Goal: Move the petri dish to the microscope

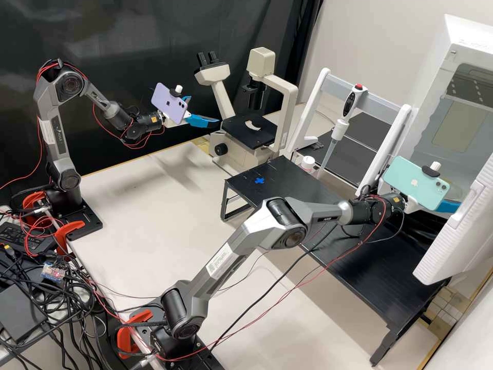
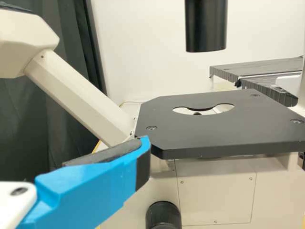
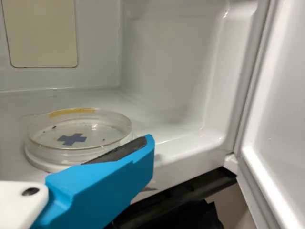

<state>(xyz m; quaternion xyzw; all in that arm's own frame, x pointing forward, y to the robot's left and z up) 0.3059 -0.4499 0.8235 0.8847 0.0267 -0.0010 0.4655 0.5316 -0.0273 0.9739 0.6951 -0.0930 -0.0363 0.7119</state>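
In the high view my left gripper (image 1: 204, 110) stands with its fingers apart, pointing at the microscope (image 1: 233, 151) beside its black stage. The left wrist view has a finger of this gripper (image 2: 125, 153) in front of the stage (image 2: 248, 129) with its round opening. My right gripper (image 1: 449, 206) reaches into the white cabinet's opening. In the right wrist view a clear round petri dish (image 3: 78, 148), marked with a dark blue cross, lies flat on the cabinet floor. The bare-padded finger of the open right gripper (image 3: 125, 152) overlaps the dish's near rim in that view.
A black raised table (image 1: 292, 192) with a blue cross mark (image 1: 259, 180) stands between the microscope and the cabinet (image 1: 462, 56). The cabinet door (image 1: 457, 231) hangs open beside the right gripper. A pipette (image 1: 340, 128) hangs on a white stand behind the table, near a white-capped bottle (image 1: 307, 163).
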